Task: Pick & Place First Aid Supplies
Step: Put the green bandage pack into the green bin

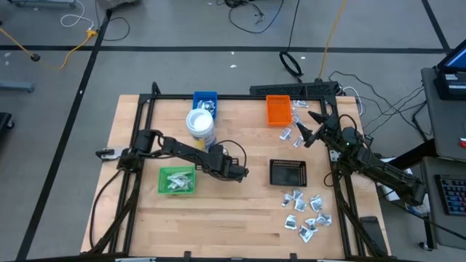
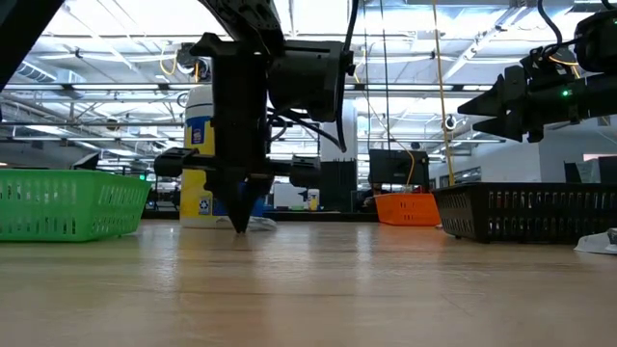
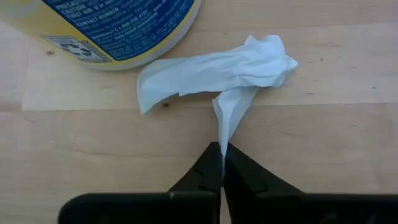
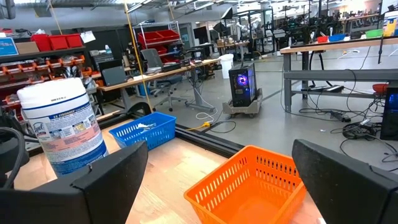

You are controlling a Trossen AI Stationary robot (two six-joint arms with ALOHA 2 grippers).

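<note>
My left gripper (image 3: 222,155) points down at the table in front of the white tub with the blue label (image 1: 200,124) and is shut on a crumpled white wipe (image 3: 217,71). In the low view the gripper (image 2: 241,224) stands just right of the tub (image 2: 207,164). Small white and silvery packets lie in a cluster (image 1: 306,211) near the table's near right corner, and others lie beside the orange tray (image 1: 295,120). My right gripper (image 1: 309,131) hangs open above the table near the orange tray (image 4: 249,186), touching nothing. My left gripper pinches a thin twisted corner of the wipe (image 3: 227,127) between its two fingertips, coming from above and pointing down. That corner is drawn up into a narrow strand. The rest of the wipe (image 3: 205,68) lies on the table beside the tub's base.
A green tray (image 1: 177,180) holding a few white pieces sits left of my left gripper. A blue tray (image 1: 205,100) stands at the far edge behind the tub. A black tray (image 1: 288,172) sits right of centre. Bare wood lies along the near edge.
</note>
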